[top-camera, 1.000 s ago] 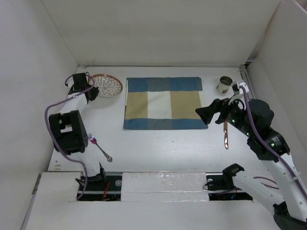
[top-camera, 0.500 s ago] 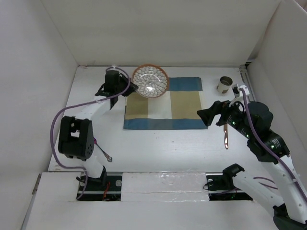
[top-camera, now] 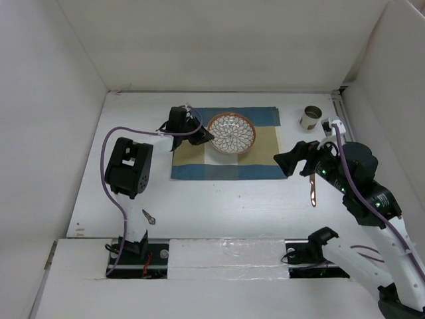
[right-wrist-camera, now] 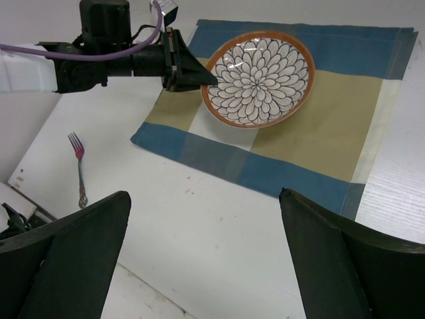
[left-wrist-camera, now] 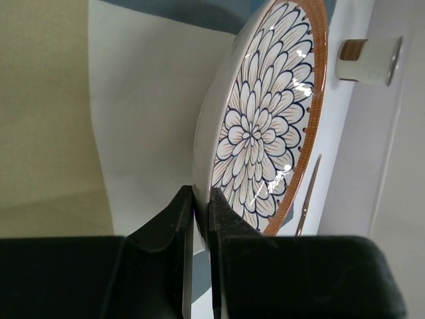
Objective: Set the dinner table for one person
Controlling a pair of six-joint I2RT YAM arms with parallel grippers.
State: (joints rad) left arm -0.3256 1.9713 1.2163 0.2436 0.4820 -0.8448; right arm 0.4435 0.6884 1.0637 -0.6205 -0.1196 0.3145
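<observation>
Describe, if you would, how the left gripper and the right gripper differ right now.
The left gripper is shut on the plate at its rim; the right gripper is wide open and holds nothing. The left gripper reaches over the checked mat; the right gripper is beyond the mat's right edge, above the bare table. Both have black fingers.

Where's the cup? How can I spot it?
Find the big checked mat in the middle of the white table. Just off its far right corner sits the cup. It is small, plain white and brown, unlike the wide flowery plate.
</observation>
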